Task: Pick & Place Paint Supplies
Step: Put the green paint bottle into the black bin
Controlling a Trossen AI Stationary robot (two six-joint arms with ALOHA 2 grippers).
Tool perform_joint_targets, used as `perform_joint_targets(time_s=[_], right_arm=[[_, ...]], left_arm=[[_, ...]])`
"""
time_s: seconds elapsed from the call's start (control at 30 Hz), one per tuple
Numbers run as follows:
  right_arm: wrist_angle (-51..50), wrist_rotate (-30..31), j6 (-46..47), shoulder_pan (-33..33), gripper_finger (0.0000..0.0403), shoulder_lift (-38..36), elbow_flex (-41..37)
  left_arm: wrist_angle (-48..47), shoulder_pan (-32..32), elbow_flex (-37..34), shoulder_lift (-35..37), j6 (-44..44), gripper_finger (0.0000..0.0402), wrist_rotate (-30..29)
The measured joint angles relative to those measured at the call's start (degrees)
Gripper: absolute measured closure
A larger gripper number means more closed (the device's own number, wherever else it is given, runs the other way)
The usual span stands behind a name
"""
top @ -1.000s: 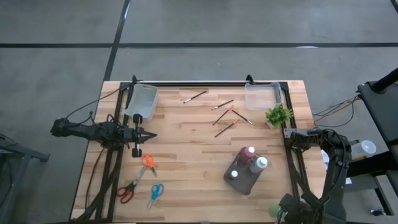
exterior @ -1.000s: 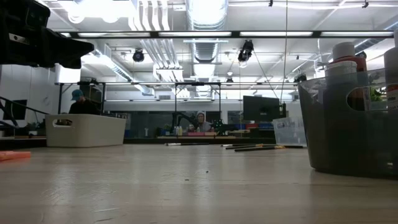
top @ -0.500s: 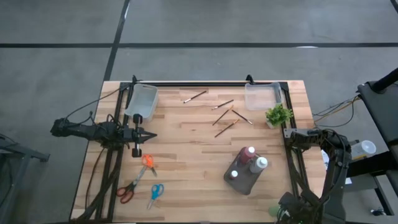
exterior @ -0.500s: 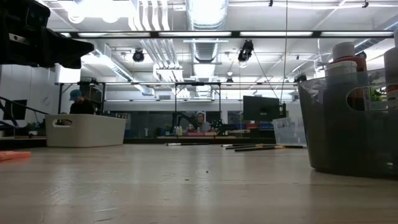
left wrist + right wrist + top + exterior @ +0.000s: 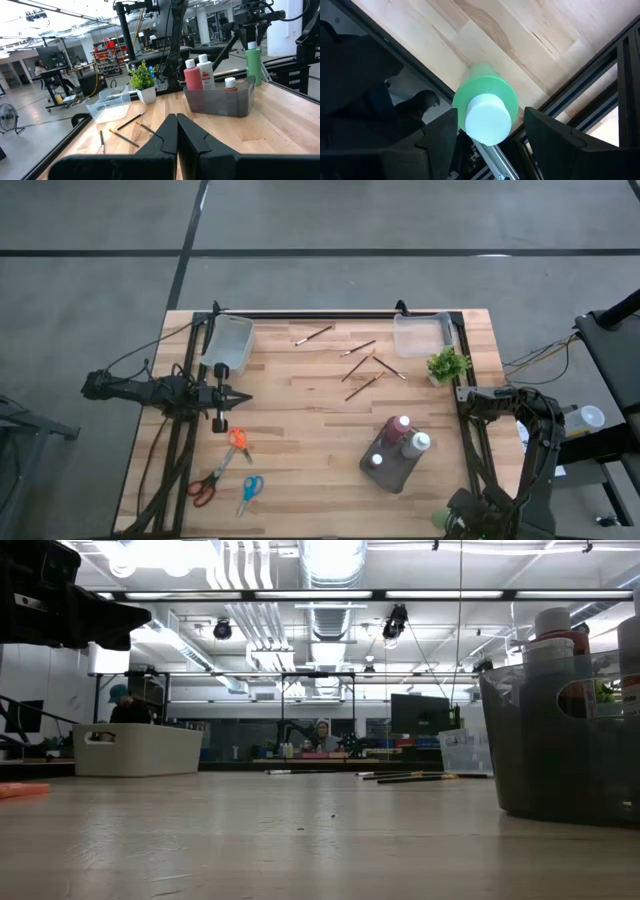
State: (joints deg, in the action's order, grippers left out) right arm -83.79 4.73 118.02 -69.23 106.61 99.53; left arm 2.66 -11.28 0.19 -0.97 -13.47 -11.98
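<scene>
High view: nothing on the table has shifted in 1 second. Right wrist view: right gripper [image 5: 488, 131] straddles the green bottle [image 5: 485, 107], fingers spread clear of it. The bottle stands at the table's lower-right edge, probably not yet placed. Left gripper [image 5: 176, 118] is clenched and idle, centre left.

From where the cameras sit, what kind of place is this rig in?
Looks like an open robotics lab or workshop. Beyond the wooden table there are exposed ceiling ducts, a person at a desk with monitors, and shelving racks. Concrete floor all around.
</scene>
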Motion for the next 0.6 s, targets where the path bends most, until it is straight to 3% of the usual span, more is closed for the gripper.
perform_joint_targets(time_s=[0.23,0.6], right_arm=[[0.1,-0.1,0.0,0.0,0.0188,0.0,0.0],[0.1,-0.4,0.1,0.0,0.0290,0.0,0.0]], left_arm=[[0.0,0.0,0.0,0.0,0.0,0.0401,0.0],[0.0,0.0,0.0,0.0,0.0,0.0401,0.0]])
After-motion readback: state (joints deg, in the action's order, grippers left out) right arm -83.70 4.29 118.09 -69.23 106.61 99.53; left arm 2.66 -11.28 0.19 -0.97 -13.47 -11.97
